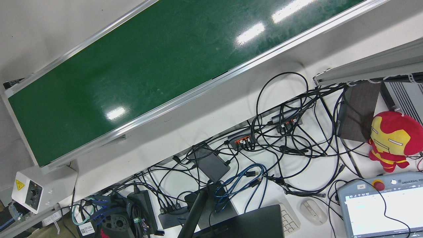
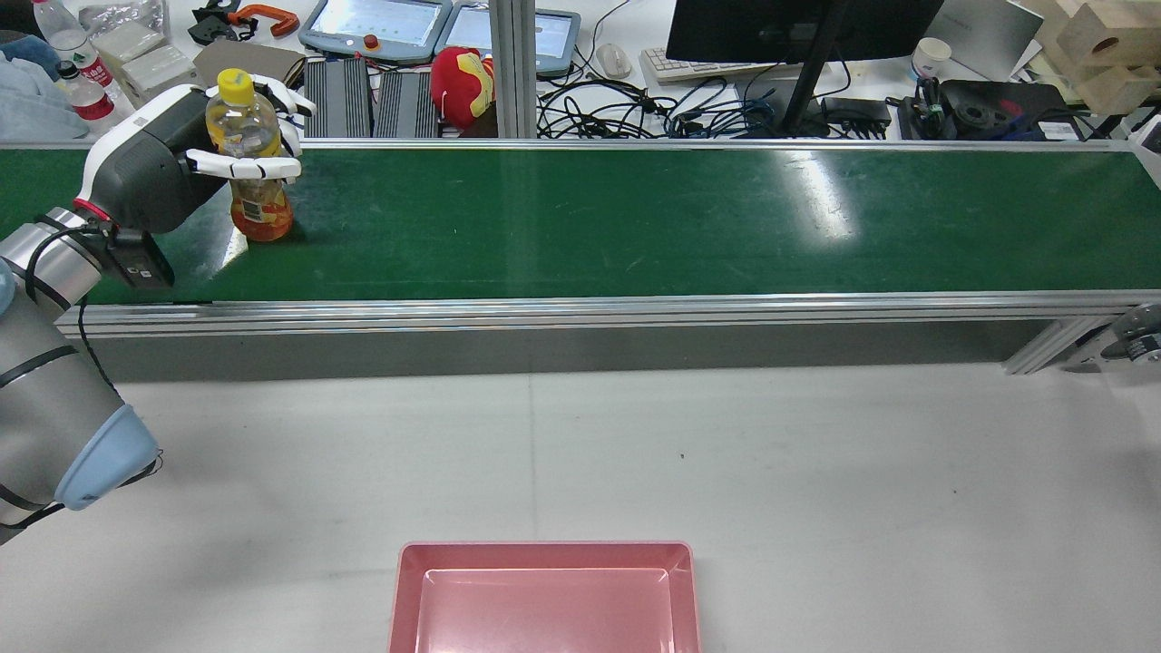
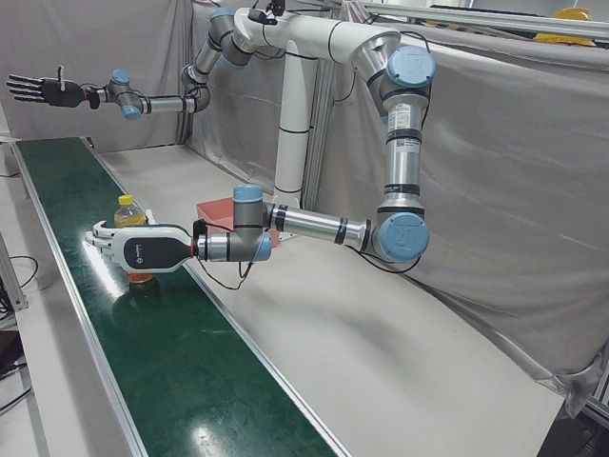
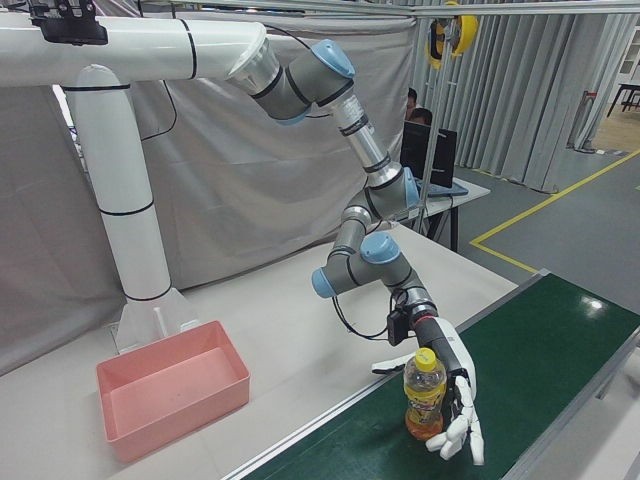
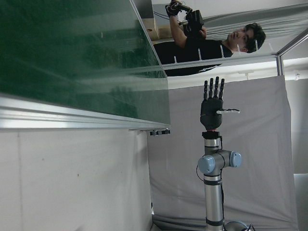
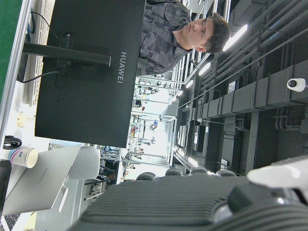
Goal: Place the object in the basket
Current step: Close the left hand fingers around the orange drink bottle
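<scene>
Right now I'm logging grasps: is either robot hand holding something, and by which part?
The left robot hand grips the bottle around its upper body. The right robot hand holds nothing.

Beyond the far edge of the green conveyor belt [image 2: 635, 218], a red plush toy [image 2: 461, 86] sat left of a tangle of black cables [image 2: 626, 109]. A dark monitor [image 2: 798, 27], keyboard [image 2: 676, 65], mouse [image 2: 613, 60] and paper cup [image 2: 927, 59] stood further right.

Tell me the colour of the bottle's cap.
Yellow; the bottle cap shows best in the right-front view, above the orange drink.
</scene>
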You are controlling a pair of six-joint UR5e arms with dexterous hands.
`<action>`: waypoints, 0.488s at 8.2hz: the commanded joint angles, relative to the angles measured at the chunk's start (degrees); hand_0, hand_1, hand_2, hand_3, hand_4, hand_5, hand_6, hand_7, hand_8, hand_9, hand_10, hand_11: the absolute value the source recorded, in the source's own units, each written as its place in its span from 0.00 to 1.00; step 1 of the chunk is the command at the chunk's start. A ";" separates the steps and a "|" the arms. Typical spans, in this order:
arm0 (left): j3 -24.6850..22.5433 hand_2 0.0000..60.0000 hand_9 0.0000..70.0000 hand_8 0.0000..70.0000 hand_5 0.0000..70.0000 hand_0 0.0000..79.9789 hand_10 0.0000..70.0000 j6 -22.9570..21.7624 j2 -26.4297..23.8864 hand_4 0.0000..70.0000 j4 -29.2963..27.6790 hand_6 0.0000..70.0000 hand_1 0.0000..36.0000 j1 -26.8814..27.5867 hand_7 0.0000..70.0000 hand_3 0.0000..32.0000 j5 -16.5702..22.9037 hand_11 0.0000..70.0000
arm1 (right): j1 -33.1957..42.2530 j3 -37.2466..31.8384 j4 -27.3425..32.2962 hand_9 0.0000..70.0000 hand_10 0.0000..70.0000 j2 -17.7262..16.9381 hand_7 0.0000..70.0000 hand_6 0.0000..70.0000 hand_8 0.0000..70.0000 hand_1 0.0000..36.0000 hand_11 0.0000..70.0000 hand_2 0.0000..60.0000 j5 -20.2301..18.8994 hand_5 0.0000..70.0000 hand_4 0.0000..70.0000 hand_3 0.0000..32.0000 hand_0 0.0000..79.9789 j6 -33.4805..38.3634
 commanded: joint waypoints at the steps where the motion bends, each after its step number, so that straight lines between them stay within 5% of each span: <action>1: -0.80 1.00 1.00 1.00 1.00 0.85 1.00 -0.04 -0.87 0.90 2.78 1.00 0.95 -0.07 1.00 0.00 0.05 1.00 | 0.00 0.09 0.00 0.00 0.00 0.00 0.00 0.00 0.00 0.00 0.00 0.00 0.07 0.00 0.00 0.00 0.00 -0.01; 2: -2.98 1.00 1.00 1.00 1.00 0.85 1.00 -0.04 -0.87 0.97 4.52 1.00 1.00 0.02 1.00 0.00 0.22 1.00 | 0.00 0.09 0.00 0.00 0.00 0.00 0.00 0.00 0.00 0.00 0.00 0.00 -0.02 0.00 0.00 0.00 0.00 0.08; 4: -9.03 1.00 1.00 1.00 1.00 0.84 1.00 0.05 -0.44 0.97 6.02 1.00 1.00 0.89 1.00 0.00 2.23 1.00 | 0.00 0.09 0.00 0.00 0.00 0.00 0.00 0.00 0.00 0.00 0.00 0.00 -0.02 0.00 0.00 0.00 0.00 0.08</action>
